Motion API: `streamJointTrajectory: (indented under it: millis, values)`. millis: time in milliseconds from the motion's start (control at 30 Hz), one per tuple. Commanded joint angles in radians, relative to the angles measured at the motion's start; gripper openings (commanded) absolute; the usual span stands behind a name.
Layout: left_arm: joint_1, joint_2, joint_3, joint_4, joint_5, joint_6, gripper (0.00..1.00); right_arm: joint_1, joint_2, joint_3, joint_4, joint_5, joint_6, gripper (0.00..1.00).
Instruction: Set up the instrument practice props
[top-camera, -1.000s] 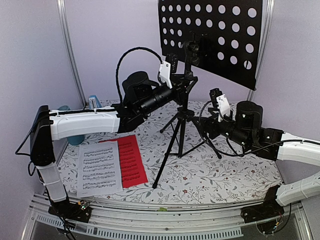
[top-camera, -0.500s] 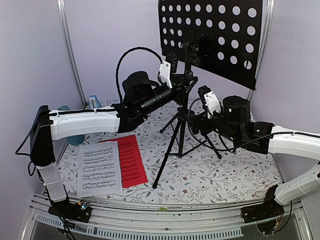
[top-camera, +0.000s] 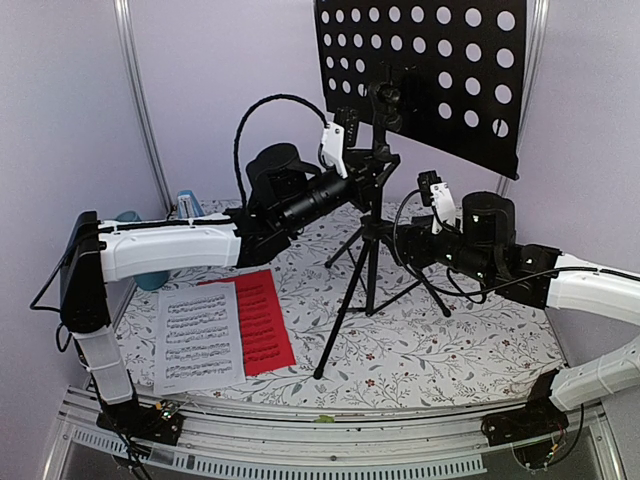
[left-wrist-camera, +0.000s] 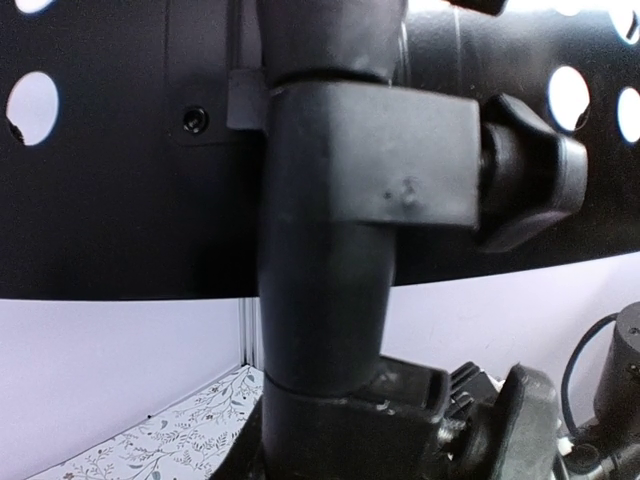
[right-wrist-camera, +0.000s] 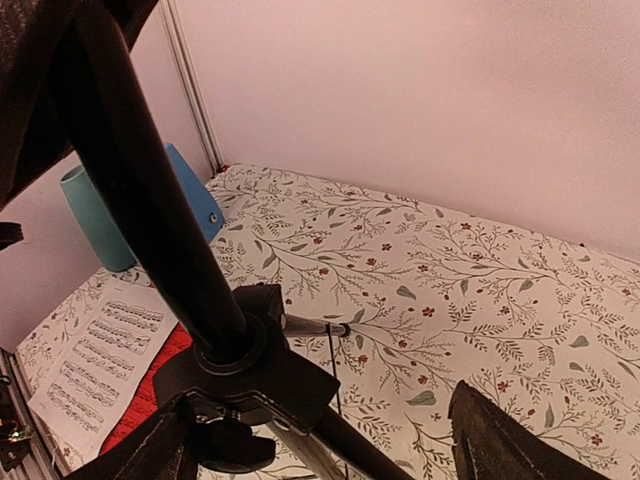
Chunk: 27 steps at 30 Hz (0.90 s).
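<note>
Steadying the music stand (top-camera: 372, 268) upright near mid-worktop (top-camera: 480, 345), left claw (top-camera: 365, 168) apparently clenched on the pole just under the perforated desk (top-camera: 450, 135). Hovering by the tripod hub with the right claw (top-camera: 412, 243) spread wide, grasping nothing. Judging progress as early: stand erected, desk bare. Left to do: raising the white sheet (top-camera: 198, 335) and red sheet (top-camera: 265, 320), flat and overlapping at front left, onto the desk; setting out the blue metronome (top-camera: 189, 204), parked back left beside a teal cup (right-wrist-camera: 92, 225).
</note>
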Motion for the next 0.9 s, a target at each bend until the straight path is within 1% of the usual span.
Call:
streamJointTrajectory:
  millis: [0, 200, 333, 633, 767, 867]
  values:
    - [-0.008, -0.05, 0.057, 0.146, -0.005, -0.061, 0.0, -0.067, -0.039, -0.035, -0.045, 0.082, 0.1, 0.82]
    - [-0.009, -0.041, 0.069, 0.14, -0.004, -0.062, 0.0, -0.077, -0.039, -0.027, -0.066, 0.043, 0.195, 0.61]
    - [-0.009, -0.038, 0.074, 0.133, -0.003, -0.062, 0.0, -0.09, -0.046, -0.025, -0.076, 0.025, 0.228, 0.55]
    - [-0.009, -0.017, 0.103, 0.102, -0.009, -0.058, 0.0, -0.114, -0.062, -0.003, -0.114, -0.042, 0.316, 0.57]
    - [-0.01, -0.012, 0.11, 0.093, -0.01, -0.054, 0.0, -0.125, -0.073, -0.003, -0.117, -0.066, 0.362, 0.65]
    - [-0.01, -0.011, 0.111, 0.088, -0.011, -0.051, 0.0, -0.127, -0.073, 0.0, -0.119, -0.071, 0.373, 0.66]
